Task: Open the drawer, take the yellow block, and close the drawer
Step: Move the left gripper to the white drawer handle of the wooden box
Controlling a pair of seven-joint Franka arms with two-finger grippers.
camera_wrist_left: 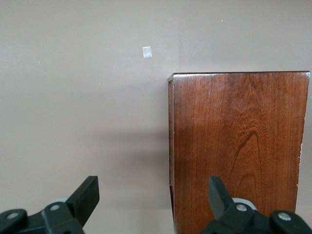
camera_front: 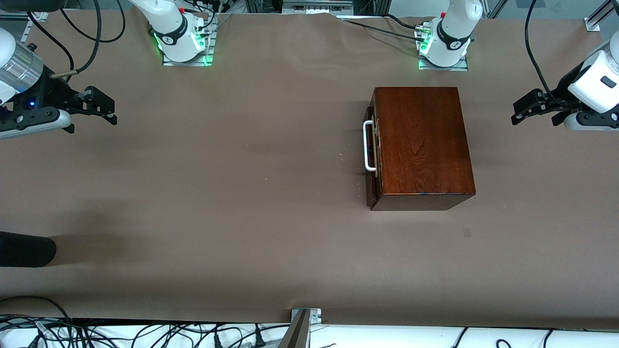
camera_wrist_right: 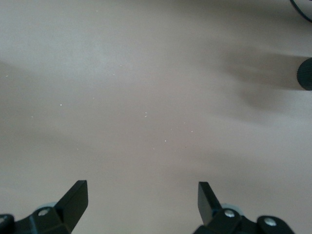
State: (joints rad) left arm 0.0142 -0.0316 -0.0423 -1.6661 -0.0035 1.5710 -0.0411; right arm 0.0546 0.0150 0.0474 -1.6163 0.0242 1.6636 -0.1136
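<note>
The dark reddish-brown wooden box (camera_front: 421,145) stands on the table toward the left arm's end. Its drawer (camera_front: 371,150) is shut, its white bar handle (camera_front: 368,146) facing the right arm's end. The yellow block is hidden. My left gripper (camera_front: 516,114) is open and empty, in the air at the left arm's edge of the table, apart from the box. In the left wrist view the box top (camera_wrist_left: 239,146) shows ahead of my open gripper (camera_wrist_left: 151,195). My right gripper (camera_front: 112,112) is open and empty over bare table at the right arm's end; it also shows in the right wrist view (camera_wrist_right: 142,197).
The table is covered in brown paper (camera_front: 242,193). A black rounded object (camera_front: 24,249) juts in at the right arm's end, nearer the front camera. A small square mark (camera_front: 466,232) lies on the paper near the box. Cables run along the table edges.
</note>
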